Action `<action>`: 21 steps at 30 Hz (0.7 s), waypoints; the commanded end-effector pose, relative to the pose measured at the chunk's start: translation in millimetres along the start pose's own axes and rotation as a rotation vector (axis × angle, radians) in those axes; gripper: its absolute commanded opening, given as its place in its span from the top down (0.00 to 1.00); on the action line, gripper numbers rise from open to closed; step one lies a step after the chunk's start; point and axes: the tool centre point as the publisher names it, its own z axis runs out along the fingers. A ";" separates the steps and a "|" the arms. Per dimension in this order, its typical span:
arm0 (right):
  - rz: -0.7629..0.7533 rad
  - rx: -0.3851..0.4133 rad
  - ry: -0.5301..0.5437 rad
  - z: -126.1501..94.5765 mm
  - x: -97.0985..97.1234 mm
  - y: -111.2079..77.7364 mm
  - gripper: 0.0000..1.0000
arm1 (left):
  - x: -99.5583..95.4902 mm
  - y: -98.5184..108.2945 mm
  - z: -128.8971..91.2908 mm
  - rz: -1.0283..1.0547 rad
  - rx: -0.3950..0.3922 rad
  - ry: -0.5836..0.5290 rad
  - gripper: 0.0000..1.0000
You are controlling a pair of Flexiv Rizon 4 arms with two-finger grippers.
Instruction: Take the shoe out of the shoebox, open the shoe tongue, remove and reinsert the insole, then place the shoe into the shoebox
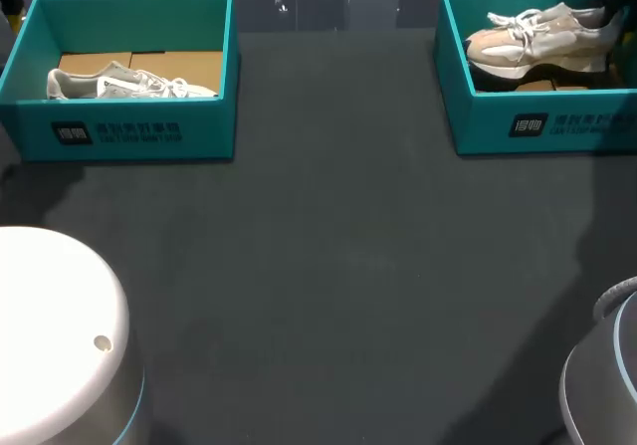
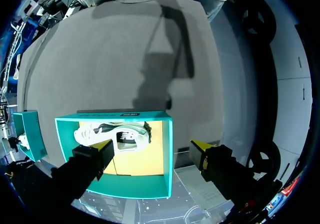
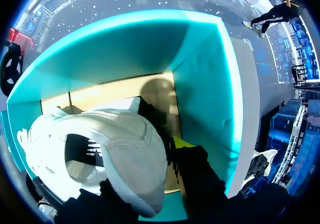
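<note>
Listing by view. Head view: a dark counter (image 1: 338, 266) with two teal boxes at its far corners. The left shoebox (image 1: 129, 131) holds a white shoe (image 1: 119, 85), and the right shoebox (image 1: 537, 121) holds a beige shoe (image 1: 537, 39). I can make out the right claw here, at the right edge.

Left wrist view only: the left claw (image 2: 153, 146) is spread wide and grips nothing. It hangs above the left shoebox, astride one side wall. The white shoe lies against the wall facing the counter's middle.

Right wrist view only: the right claw (image 3: 144, 164) is down inside the right shoebox, at the beige shoe's heel. It is closed on the heel.
</note>
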 end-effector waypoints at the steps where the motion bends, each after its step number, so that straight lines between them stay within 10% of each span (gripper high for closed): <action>1: -0.012 -0.004 -0.006 -22.2 1.5 -2.9 1.00 | 0.2 -1.2 -0.5 0.001 -0.002 0.002 0.00; 21: 0.004 -0.007 -0.013 -98.8 -11.8 -6.9 1.00 | 0.2 -1.2 -0.5 0.001 -0.002 0.002 0.00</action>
